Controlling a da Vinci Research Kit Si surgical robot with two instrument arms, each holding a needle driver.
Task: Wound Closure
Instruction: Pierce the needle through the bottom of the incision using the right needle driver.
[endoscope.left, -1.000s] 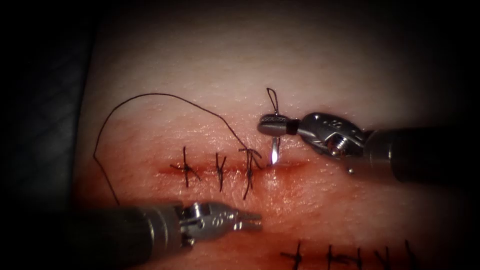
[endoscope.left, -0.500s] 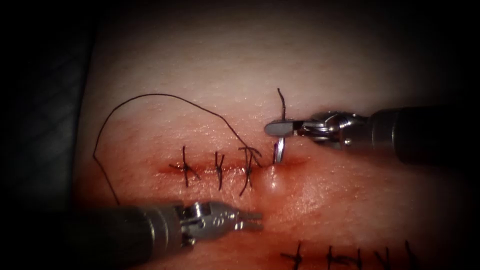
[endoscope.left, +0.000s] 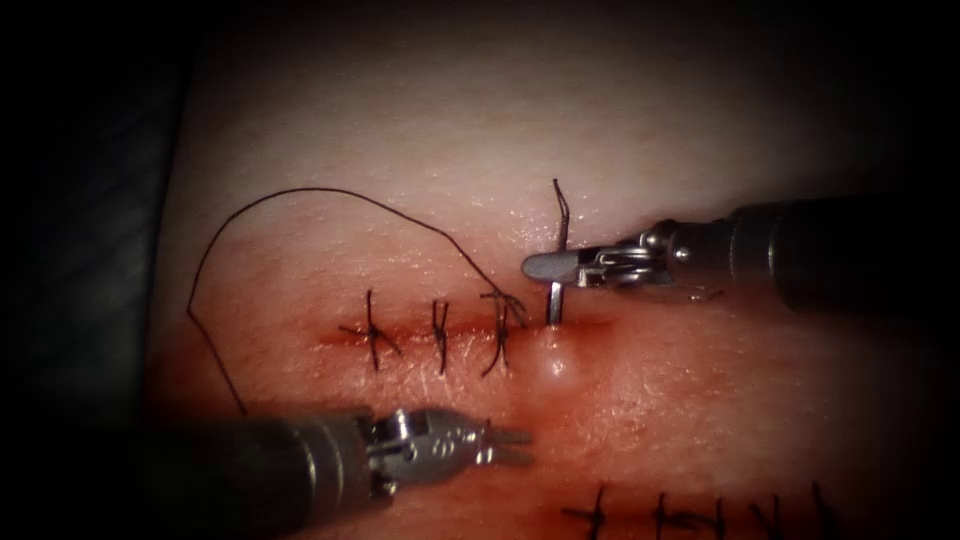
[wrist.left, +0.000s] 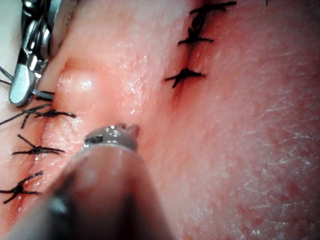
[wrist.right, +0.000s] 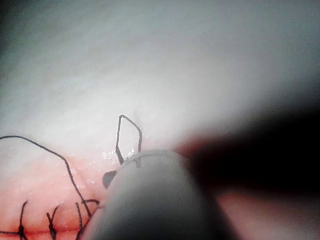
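Note:
My right tool comes in from the right, jaws shut on the curved needle near its tail. The needle stands upright with its tip sunk into the tissue at the cut, just right of the last of three stitches. A pale bump rises on the near edge of the cut. Dark thread loops up from the needle's tail and arcs left around the stitches. My left tool hovers in front of the bump, jaws slightly open and holding nothing. The left wrist view shows the bump and the right tool.
A second row of several stitches closes another cut near the front edge of the tissue. Red fluid stains the tissue along both cuts. The thread's long loop lies on the tissue at the left.
The right tool has rolled its wrist and driven the needle deeper; the bump on the near edge rose. The thread loop above the needle narrowed. The left tool's jaws stayed slightly open.

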